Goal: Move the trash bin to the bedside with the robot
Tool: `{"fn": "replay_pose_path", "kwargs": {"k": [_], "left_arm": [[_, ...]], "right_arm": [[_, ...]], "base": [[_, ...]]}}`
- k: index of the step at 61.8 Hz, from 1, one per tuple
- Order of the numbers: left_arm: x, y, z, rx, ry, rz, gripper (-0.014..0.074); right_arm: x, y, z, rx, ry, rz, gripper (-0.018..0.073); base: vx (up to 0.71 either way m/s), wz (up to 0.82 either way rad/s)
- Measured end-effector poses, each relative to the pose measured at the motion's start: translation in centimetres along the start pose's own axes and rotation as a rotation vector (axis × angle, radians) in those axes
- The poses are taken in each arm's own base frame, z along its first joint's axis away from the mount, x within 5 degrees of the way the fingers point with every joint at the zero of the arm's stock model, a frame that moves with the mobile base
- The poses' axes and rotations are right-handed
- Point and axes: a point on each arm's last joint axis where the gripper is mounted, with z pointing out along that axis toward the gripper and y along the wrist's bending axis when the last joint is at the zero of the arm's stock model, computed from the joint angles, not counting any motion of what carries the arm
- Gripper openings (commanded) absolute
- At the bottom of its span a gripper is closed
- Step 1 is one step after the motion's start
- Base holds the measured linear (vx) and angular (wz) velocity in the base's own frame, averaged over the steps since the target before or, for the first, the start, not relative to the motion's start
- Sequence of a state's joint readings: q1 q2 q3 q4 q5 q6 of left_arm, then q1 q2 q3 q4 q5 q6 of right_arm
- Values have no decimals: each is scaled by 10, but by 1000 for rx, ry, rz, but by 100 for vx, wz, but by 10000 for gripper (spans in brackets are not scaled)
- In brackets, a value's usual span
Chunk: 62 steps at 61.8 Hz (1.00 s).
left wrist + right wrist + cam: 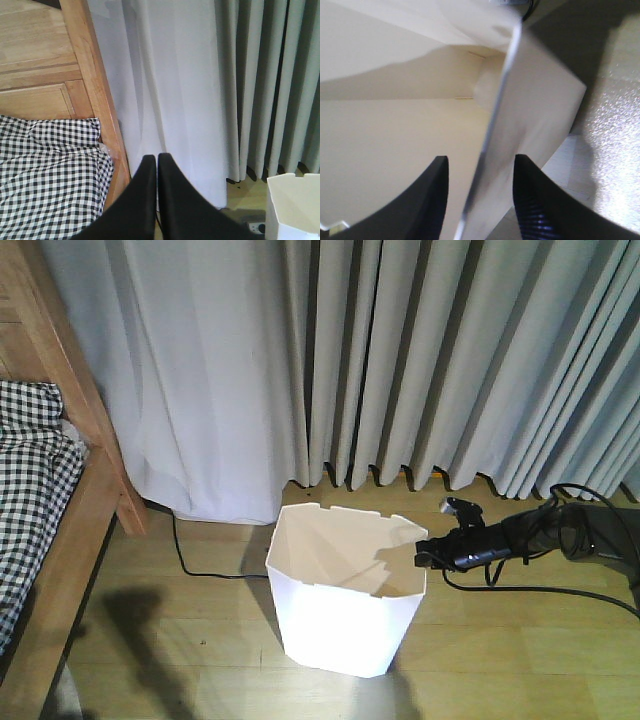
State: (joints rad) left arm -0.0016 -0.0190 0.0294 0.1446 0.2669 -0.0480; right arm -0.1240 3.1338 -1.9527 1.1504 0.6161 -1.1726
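- On the wooden floor (520,660), below the curtains (400,350), the trash bin (340,610) stands upright, well apart from the bedside (70,540) at the left edge of the room as the front view shows it.
- Between bin and bed frame lies a stretch of bare floor crossed by a black cable (195,565), so the carrying looks barely begun, if at all.
- From the right side the robot's right arm reaches in, and the right end effector (480,200) straddles the bin's right-hand wall: one finger inside against the cream lining, the other outside, jaws spread with the thin rim between them. They do not look clamped onto it yet.
- Up near the bed, the left end effector (156,165) has its two black fingers pressed together on nothing, pointing at the curtain beside the checked cover (45,170).
- What is left, by my reckoning: nip the rim, then drag or lift the bin leftward until it sits just beside the frame, then let go.
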Motion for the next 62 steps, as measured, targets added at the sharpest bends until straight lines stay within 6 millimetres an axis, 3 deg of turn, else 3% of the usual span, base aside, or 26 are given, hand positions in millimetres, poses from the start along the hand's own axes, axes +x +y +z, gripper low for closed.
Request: {"fn": "replay_pose_path", "kwargs": {"k": [21,38,62], "left_arm": [[0,0,0,0,0,0,-6],[0,0,0,0,0,0,-6],[0,0,0,0,0,0,-6]], "right_arm": [[6,-25,-34,-148,74,161,216],[19,-38,-64,-363,150,234,213],[19,-45,-69,-354,160,352,214]], "base": [[0,0],[0,0],[0,0]]}}
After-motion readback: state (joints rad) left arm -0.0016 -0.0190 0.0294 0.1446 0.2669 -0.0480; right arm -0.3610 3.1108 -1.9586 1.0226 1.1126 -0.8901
